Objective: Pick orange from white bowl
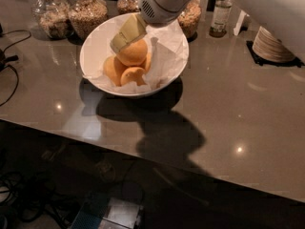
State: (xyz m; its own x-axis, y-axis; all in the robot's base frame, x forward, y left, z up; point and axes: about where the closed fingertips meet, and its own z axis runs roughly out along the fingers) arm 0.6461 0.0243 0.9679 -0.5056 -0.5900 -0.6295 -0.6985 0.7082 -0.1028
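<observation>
The white bowl [91, 46], lined with crumpled white paper [166, 56], stands at the back left of the grey table. It holds a pile of oranges. The largest orange [135, 54] lies on top, with smaller oranges [113, 69] below and in front of it. My gripper [125, 36] reaches down from the white arm [164, 1] into the bowl. It rests against the upper left side of the top orange. The far side of the orange is hidden behind the gripper.
Glass jars of grain [87, 13] and a small bottle [220, 15] stand behind the bowl. A stack of small white dishes [271, 44] sits at the right. Cables [9, 56] lie at the left edge. The table's front edge runs below the bowl.
</observation>
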